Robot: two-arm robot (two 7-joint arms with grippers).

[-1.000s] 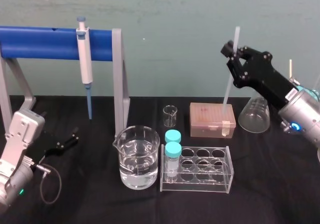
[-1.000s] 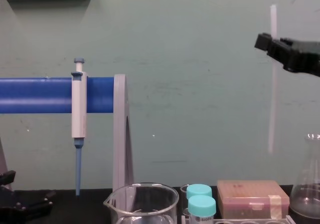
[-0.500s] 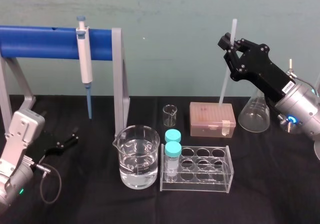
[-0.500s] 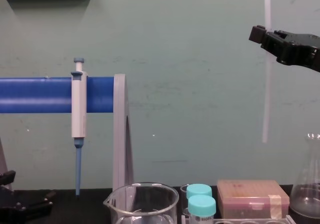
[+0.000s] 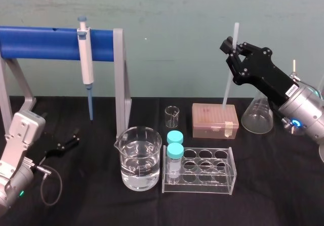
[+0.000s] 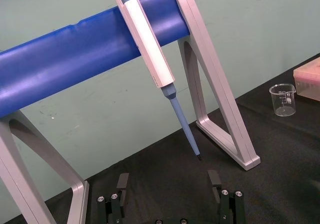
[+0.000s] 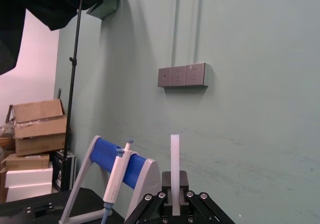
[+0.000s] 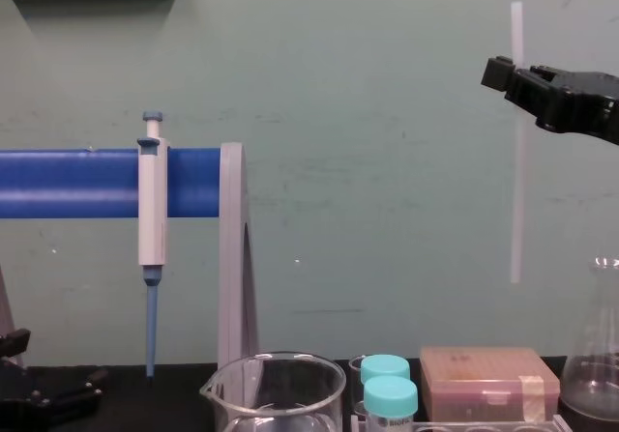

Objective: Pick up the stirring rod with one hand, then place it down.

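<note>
Translucent-white, pencil-thin stirring rod [image 5: 227, 87] hangs almost upright, high over the right part of the black-covered bench [image 5: 278, 185]. The black right end effector [image 5: 232, 51] pinches its upper part. The pick-up seems done; placing it down is left. The left end effector [image 5: 70, 141] rests spread, low at the left.

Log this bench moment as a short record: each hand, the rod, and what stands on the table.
Right hand: raised at the right, shut on the stirring rod
Rod pose: near upright, in the air, lower end above the tip box with a gap in the chest view
Left hand: low over the table at the left, open, idle
Pipette: hanging on the blue stand
Other items: beaker of water, tube rack, conical flask
</note>
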